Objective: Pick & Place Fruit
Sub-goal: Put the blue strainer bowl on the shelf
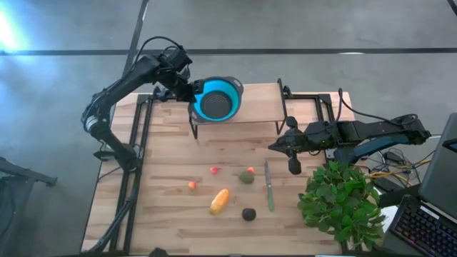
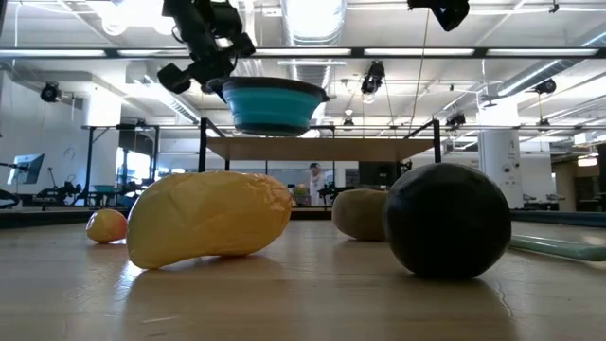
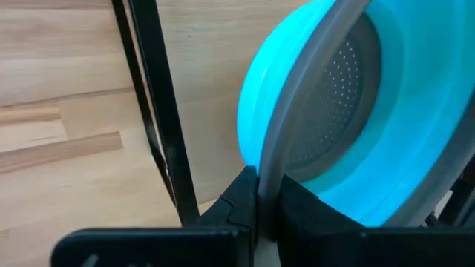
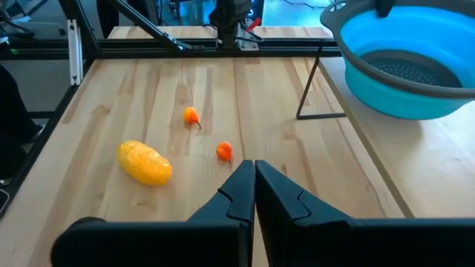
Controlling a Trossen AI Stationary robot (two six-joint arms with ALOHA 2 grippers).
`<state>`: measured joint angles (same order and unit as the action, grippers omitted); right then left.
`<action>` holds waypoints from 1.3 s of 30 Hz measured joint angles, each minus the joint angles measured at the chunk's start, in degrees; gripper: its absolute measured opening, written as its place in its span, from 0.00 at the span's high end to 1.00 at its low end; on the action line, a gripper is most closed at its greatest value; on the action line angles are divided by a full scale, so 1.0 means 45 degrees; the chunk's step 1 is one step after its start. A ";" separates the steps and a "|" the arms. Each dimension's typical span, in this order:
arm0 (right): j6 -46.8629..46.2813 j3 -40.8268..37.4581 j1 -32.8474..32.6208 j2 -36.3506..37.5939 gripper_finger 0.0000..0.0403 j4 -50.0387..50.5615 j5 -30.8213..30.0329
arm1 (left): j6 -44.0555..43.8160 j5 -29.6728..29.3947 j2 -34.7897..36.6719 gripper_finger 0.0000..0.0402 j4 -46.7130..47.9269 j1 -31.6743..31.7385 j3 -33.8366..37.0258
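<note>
Fruit [image 1: 220, 201] lies untouched — left fingers [image 3: 260, 194] pinch colander [image 1: 216, 98] rim, right fingers [image 4: 254, 194] pressed together.

Worktop [image 1: 164, 214]: pale wood planks, black metal frame along its edges. Floor [image 1: 285, 28]: grey concrete, dark seam lines, bright glare at one corner. Bushy green plant [image 1: 341, 200] beside the worktop; keyboard [image 1: 427, 227] just past it. Low view: open hall behind, long ceiling light strips [image 2: 398, 52], ducting, white column [image 2: 500, 156], a monitor [image 2: 24, 169], a person far off [image 2: 314, 180].
</note>
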<state>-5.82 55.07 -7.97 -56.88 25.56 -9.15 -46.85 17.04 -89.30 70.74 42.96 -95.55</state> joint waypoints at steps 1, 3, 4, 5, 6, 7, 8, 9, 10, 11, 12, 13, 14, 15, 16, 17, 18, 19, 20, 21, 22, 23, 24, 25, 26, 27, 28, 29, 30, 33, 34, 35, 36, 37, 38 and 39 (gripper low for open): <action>0.0000 0.0000 0.0000 0.0000 0.98 0.0000 0.0000 | 0.0004 0.0005 -0.0042 0.93 0.0004 0.0061 0.0000; 0.0005 0.0000 0.0000 0.0000 0.98 0.0000 0.0000 | 0.0001 0.0014 -0.0146 0.93 0.0005 0.0184 0.0000; 0.0000 0.0000 0.0000 0.0000 0.98 0.0000 0.0000 | 0.0001 0.0035 -0.0186 0.93 0.0001 0.0229 0.0004; -0.0008 0.0000 0.0000 0.0000 0.98 0.0000 0.0000 | 0.0003 0.0074 -0.0221 0.93 0.0003 0.0292 0.0011; -0.0005 0.0000 0.0000 0.0000 0.98 0.0004 0.0000 | 0.0002 0.0124 -0.0249 0.93 0.0017 0.0347 0.0015; 0.0000 0.0000 0.0000 0.0000 0.98 0.0008 0.0000 | 0.0001 0.0165 -0.0267 0.93 0.0017 0.0389 0.0015; 0.0000 0.0000 0.0000 0.0000 0.98 0.0032 0.0000 | 0.0000 0.0175 -0.0272 0.93 0.0015 0.0431 0.0015; -0.0005 0.0000 0.0000 0.0000 0.98 0.0058 0.0000 | 0.0000 0.0190 -0.0272 0.93 0.0020 0.0472 0.0015; -0.0028 0.0000 0.0000 0.0000 0.98 0.0091 0.0000 | -0.0010 0.0204 -0.0277 0.93 0.0053 0.0529 0.0015; -0.0034 0.0000 0.0000 0.0000 0.98 0.0131 0.0000 | -0.0061 0.0213 -0.0277 0.93 0.0105 0.0581 0.0019; -0.0034 0.0000 0.0000 0.0000 0.98 0.0175 0.0000 | -0.0154 0.0226 -0.0277 0.92 0.0193 0.0627 0.0037; -0.0039 0.0000 0.0000 0.0000 0.98 0.0198 0.0000 | -0.0200 0.0244 -0.0277 0.92 0.0324 0.0677 0.0047; -0.0039 0.0000 0.0000 0.0000 0.98 0.0199 0.0000 | -0.0219 0.0262 -0.0280 0.92 0.0465 0.0712 0.0049; -0.0039 0.0000 0.0000 0.0000 0.98 0.0199 0.0000 | -0.0217 0.0262 -0.0282 0.92 0.0583 0.0741 0.0049; -0.0039 0.0000 0.0000 0.0000 0.98 0.0199 0.0000 | -0.0177 0.0267 -0.0282 0.92 0.0638 0.0765 0.0049; -0.0039 0.0000 0.0000 0.0000 0.98 0.0199 0.0000 | -0.0117 0.0272 -0.0282 0.92 0.0641 0.0772 0.0049; -0.0038 0.0000 0.0000 0.0000 0.98 0.0199 0.0000 | -0.0049 0.0267 -0.0282 0.93 0.0641 0.0772 0.0049; -0.0034 0.0000 0.0000 0.0000 0.98 0.0199 0.0000 | -0.0034 0.0267 -0.0282 0.93 0.0641 0.0768 0.0049; -0.0034 0.0000 0.0000 0.0000 0.98 0.0199 0.0000 | -0.0032 0.0272 -0.0282 0.93 0.0628 0.0768 0.0062; -0.0038 0.0000 0.0000 0.0000 0.98 0.0199 0.0000 | -0.0034 0.0272 -0.0282 0.93 0.0627 0.0768 0.0097; -0.0034 0.0000 0.0000 0.0000 0.98 0.0199 0.0000 | -0.0038 0.0276 -0.0282 0.92 0.0613 0.0764 0.0170; -0.0031 0.0000 -0.0003 0.0000 0.98 0.0199 0.0000 | -0.0044 0.0305 -0.0282 0.92 0.0621 0.0763 0.0274; -0.0025 0.0000 0.0000 0.0000 0.98 0.0199 0.0000 | -0.0039 0.0333 -0.0282 0.91 0.0611 0.0765 0.0385; -0.0006 0.0000 0.0000 0.0000 0.98 0.0199 0.0000 | -0.0037 0.0340 -0.0282 0.91 0.0609 0.0768 0.0504; 0.0005 0.0000 0.0000 0.0000 0.98 0.0199 -0.0001 | -0.0022 0.0339 -0.0282 0.91 0.0573 0.0768 0.0592; 0.0005 0.0000 0.0000 0.0000 0.98 0.0199 -0.0005 | 0.0067 0.0341 -0.0276 0.91 0.0416 0.0768 0.0674; 0.0009 0.0000 0.0000 0.0000 0.98 0.0199 -0.0019 | 0.0126 0.0350 -0.0272 0.91 0.0302 0.0768 0.0699; 0.0009 0.0000 0.0000 0.0000 0.98 0.0199 -0.0051 | 0.0164 0.0345 -0.0272 0.91 0.0213 0.0768 0.0709; 0.0010 0.0000 -0.0003 0.0000 0.98 0.0199 -0.0111 | 0.0166 0.0345 -0.0272 0.91 0.0058 0.0768 0.0718; 0.0015 0.0000 0.0000 0.0000 0.98 0.0194 -0.0316 | 0.0188 0.0335 -0.0276 0.92 -0.0414 0.0765 0.0719; 0.0011 0.0000 0.0000 0.0000 0.98 0.0199 -0.0335 | 0.0227 0.0335 -0.0277 0.92 -0.0452 0.0768 0.0719; 0.0015 0.0000 0.0000 0.0000 0.98 0.0199 -0.0335 | 0.0285 0.0329 -0.0277 0.92 -0.0510 0.0768 0.0724; 0.0010 0.0000 0.0000 0.0000 0.98 0.0199 -0.0335 | 0.0337 0.0325 -0.0277 0.92 -0.0595 0.0772 0.0725; 0.0015 0.0000 -0.0005 0.0000 0.98 0.0199 -0.0334 | 0.0389 0.0315 -0.0277 0.91 -0.0659 0.0772 0.0730; 0.0011 0.0000 -0.0005 0.0000 0.98 0.0199 -0.0332 | 0.0384 0.0306 -0.0277 0.91 -0.0689 0.0772 0.0738; 0.0010 0.0000 -0.0002 0.0000 0.98 0.0204 -0.0335 | 0.0384 0.0302 -0.0277 0.90 -0.0695 0.0772 0.0743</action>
<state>-5.78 55.07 -7.98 -56.88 26.48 -10.66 -45.12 18.39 -90.54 67.61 46.44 -92.21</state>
